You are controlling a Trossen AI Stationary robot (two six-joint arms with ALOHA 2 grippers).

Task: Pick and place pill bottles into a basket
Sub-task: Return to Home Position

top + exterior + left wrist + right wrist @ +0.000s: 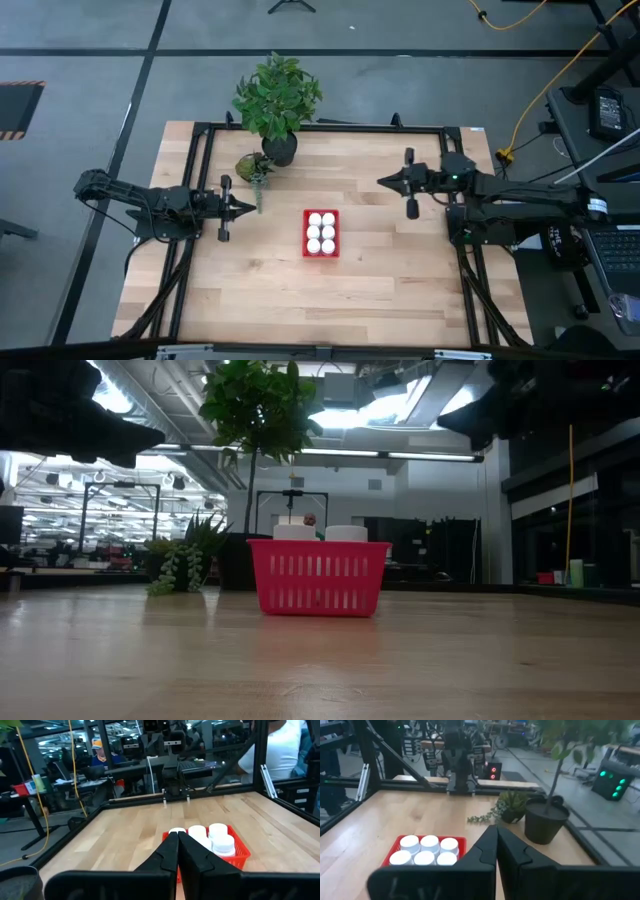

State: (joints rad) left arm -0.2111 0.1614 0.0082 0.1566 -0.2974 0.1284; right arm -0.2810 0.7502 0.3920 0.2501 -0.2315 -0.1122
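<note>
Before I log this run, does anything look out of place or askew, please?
Nothing stands out: six bottles stand upright in the basket; the left gripper and right gripper hover shut, clear of it.

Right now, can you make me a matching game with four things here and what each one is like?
Things:
1. pill bottles
2. basket
3. tall plant
4. left gripper

Descriptions:
A. shut, off to the basket's left
B. red, in the middle of the table
C. six white ones, inside the basket
D. in a dark pot, behind the basket

Pairs: 1-C, 2-B, 3-D, 4-A.
</note>
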